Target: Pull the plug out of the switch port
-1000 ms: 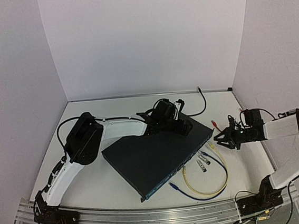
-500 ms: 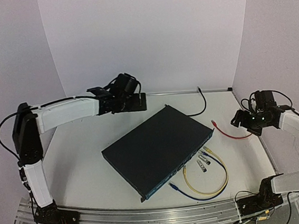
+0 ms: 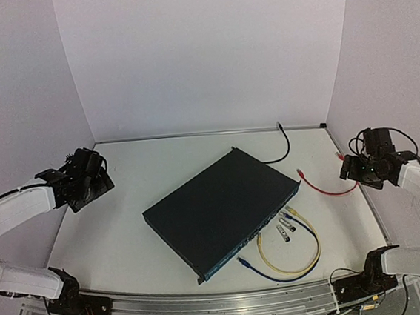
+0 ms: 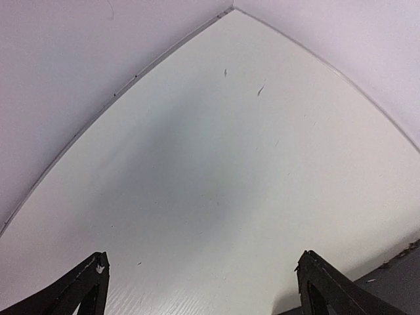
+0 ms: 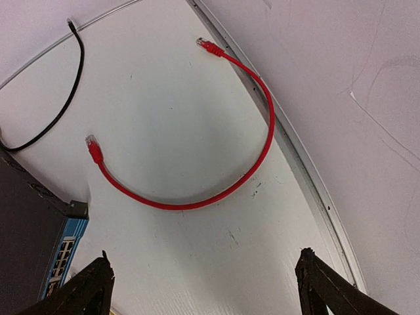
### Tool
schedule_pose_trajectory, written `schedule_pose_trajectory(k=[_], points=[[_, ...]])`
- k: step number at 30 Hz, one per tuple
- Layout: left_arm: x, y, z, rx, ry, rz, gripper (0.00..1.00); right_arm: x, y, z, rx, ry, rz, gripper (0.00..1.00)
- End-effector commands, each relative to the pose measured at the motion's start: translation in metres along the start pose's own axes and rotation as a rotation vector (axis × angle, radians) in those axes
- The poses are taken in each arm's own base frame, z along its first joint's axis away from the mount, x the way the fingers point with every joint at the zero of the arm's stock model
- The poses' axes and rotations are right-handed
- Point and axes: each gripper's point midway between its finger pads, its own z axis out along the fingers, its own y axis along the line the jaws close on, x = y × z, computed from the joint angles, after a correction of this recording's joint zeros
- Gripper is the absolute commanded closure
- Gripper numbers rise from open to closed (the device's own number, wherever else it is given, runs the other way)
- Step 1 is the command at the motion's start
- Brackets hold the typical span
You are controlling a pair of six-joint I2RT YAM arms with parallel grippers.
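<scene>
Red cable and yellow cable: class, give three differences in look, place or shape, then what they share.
Colour: the red cable is red, the yellow cable yellow. Place: the red cable lies right of the switch; the yellow cable lies before its socket face. Shape: the red cable makes an open arc, the yellow cable a tighter, nearly closed loop. Both are thin cables on the white table.

No text, label, brand or number can be read in any view. The switch (image 3: 222, 208) shows a plain dark top at the centre of the top view — its blue port face (image 5: 62, 252), at the lower left of the right wrist view, is too small to read.
</scene>
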Motion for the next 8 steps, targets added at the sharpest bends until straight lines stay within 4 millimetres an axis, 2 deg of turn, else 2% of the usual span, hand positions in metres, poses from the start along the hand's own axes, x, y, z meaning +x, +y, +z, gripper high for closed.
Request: schedule_pose_trajectory(k=[1, 8], points=[[-0.0317, 0.0036, -0.0289, 0.084, -0.127, -0.128, 0.00, 0.0005, -0.0112, -0.0021, 0.054, -0.020, -0.029, 0.06], [-0.0264, 0.0000, -0.0235, 0.075, -0.101, -0.091, 0.00, 0.0015, -0.0127, -0.0025, 0.057, -0.027, -0.023, 0.05]])
